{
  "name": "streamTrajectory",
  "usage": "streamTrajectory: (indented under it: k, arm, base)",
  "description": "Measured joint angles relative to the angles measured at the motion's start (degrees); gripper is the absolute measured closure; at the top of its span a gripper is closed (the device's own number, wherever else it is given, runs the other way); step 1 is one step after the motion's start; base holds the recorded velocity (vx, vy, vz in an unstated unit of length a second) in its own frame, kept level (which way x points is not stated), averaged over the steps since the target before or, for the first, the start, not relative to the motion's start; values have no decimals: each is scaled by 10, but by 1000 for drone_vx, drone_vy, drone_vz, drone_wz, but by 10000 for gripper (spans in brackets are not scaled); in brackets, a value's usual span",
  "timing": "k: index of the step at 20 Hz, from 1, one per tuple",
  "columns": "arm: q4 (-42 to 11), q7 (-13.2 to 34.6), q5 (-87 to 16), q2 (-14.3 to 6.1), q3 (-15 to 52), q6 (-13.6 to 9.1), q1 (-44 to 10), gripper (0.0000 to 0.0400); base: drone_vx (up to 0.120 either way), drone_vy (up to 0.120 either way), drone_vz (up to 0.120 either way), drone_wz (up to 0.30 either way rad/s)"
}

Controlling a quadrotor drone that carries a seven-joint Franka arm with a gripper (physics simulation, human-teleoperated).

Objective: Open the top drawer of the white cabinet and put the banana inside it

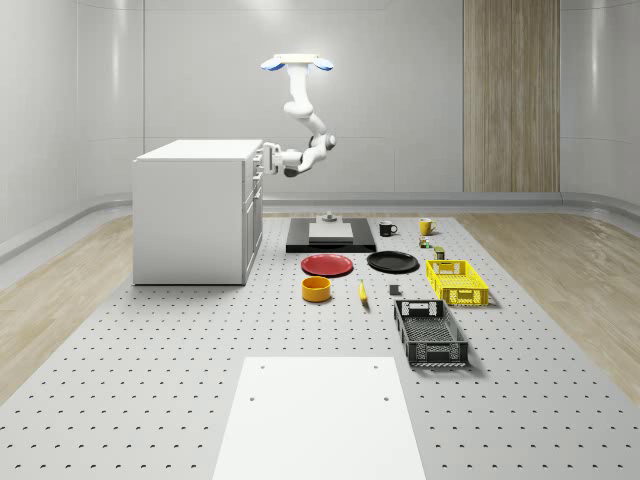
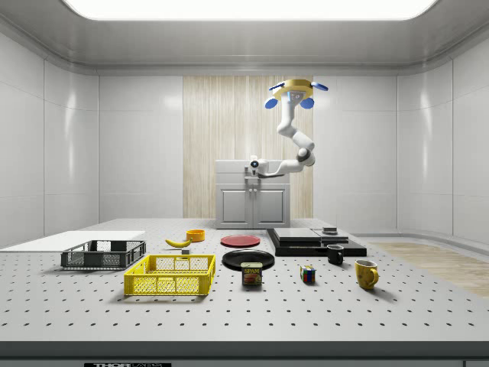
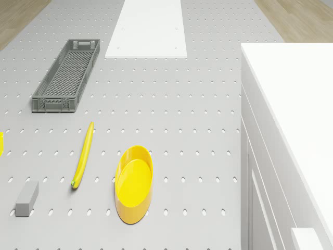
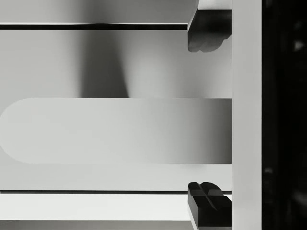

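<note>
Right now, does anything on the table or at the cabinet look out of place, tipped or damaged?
Nothing stands out. The banana lies flat on the table beside the orange bowl; the crates and plates sit level. The robot arm is beside the white cabinet, with the gripper at the top drawer's front.

Pale grey panelled walls (image 1: 200, 70), one vertical wood-slat panel (image 1: 510, 95). Wood floor (image 1: 560, 270) around a grey perforated table (image 1: 130, 400). Bright ceiling light panel (image 2: 248, 8).
</note>
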Motion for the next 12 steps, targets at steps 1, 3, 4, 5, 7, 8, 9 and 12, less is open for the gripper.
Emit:
streamTrajectory:
  k: [1, 3, 4, 5, 7, 8, 9, 12]
  arm:
    - [3, 15, -5, -2, 3, 1, 0, 82]
    - [2, 4, 1, 2, 5, 1, -1, 166]
    - [2, -1, 4, 4, 6, 0, -3, 194]
    - [2, -5, 7, 5, 7, -1, -4, 217]
    - [2, -11, 10, 8, 9, -3, -7, 236]
    - [1, -28, 14, 11, 9, -5, -8, 244]
    - [0, -39, 20, 13, 10, -7, -11, 255]
    - [3, -11, 21, 14, 16, -17, -22, 238]
  base:
    - [0, 0, 0, 0]
    - [0, 0, 0, 0]
    - [0, 0, 0, 0]
    - [0, 0, 0, 0]
    - [0, 0, 0, 0]
    - [0, 0, 0, 0]
    - [0, 0, 0, 0]
    - [0, 0, 0, 0]
